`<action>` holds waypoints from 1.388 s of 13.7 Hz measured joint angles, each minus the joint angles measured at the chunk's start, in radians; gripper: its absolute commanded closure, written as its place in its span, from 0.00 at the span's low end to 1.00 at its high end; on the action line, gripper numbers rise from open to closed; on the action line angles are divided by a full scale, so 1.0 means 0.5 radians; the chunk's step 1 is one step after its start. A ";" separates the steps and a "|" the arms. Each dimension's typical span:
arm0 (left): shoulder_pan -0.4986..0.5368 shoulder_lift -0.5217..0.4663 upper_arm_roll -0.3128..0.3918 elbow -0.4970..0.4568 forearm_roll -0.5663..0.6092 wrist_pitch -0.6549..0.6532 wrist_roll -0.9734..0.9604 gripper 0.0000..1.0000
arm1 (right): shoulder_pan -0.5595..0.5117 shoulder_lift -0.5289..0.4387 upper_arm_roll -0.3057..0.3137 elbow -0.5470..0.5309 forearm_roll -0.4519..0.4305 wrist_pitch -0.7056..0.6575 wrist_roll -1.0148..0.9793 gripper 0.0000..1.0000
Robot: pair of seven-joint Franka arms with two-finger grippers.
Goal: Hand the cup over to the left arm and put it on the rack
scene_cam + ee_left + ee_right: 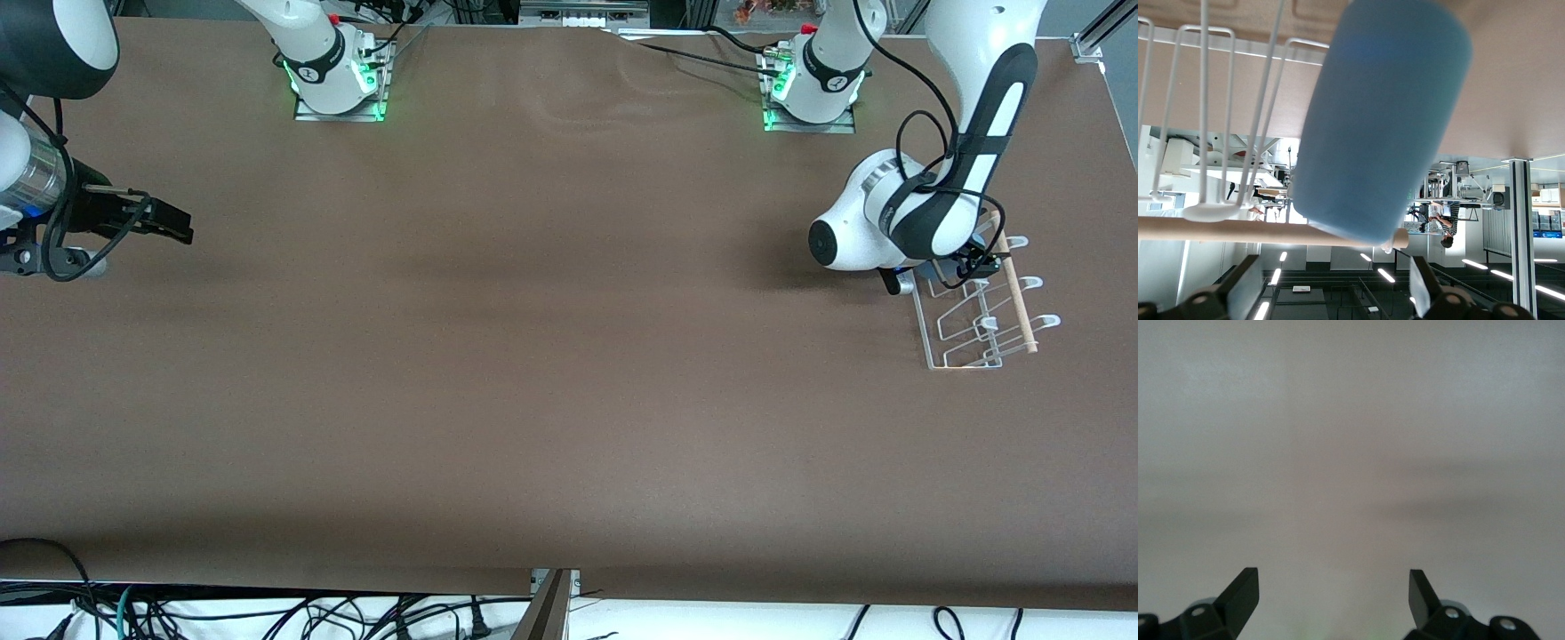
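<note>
I'm seeing the left pincer (pixel 1331 293) spread wide at the rack (pixel 978 311), the cup (pixel 1381 120) sitting free on the rack's pegs. The right pincer (pixel 1333 593) is waiting, spread and empty, over the desk (pixel 533 356).

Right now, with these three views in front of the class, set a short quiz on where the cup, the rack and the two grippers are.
1. True or false: the right gripper is holding the cup.
2. Multiple choice: the rack stands (A) at the left arm's end of the table, (B) at the right arm's end, (C) in the middle.
3. Fill in: the left gripper, at the rack, has its fingers ___.

Key
1. False: it is open over bare table, and the cup is at the rack by the left gripper.
2. A.
3. Open: the cup sits past the fingertips, not between them.
</note>
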 measured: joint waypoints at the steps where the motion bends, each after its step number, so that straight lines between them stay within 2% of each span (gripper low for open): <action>1: 0.000 -0.003 0.000 0.008 -0.009 0.000 -0.006 0.00 | 0.000 0.000 0.000 0.000 0.000 0.000 0.000 0.01; 2: 0.002 -0.012 0.000 0.031 -0.076 0.000 -0.019 0.00 | 0.000 0.000 0.000 0.000 0.000 0.000 0.000 0.01; 6: 0.011 -0.126 0.000 0.280 -0.613 -0.003 -0.019 0.00 | 0.000 0.000 0.000 0.000 0.000 -0.001 0.000 0.01; 12: 0.014 -0.281 -0.001 0.878 -1.680 -0.111 -0.053 0.00 | 0.000 0.000 0.000 0.000 0.000 -0.002 0.000 0.01; 15: 0.014 -0.280 -0.005 1.127 -1.973 -0.110 -0.263 0.00 | 0.000 0.000 0.000 0.000 0.000 -0.002 0.001 0.01; 19: 0.013 -0.305 -0.009 1.422 -2.125 -0.086 -0.384 0.00 | 0.000 0.000 0.000 0.000 0.000 -0.006 0.001 0.01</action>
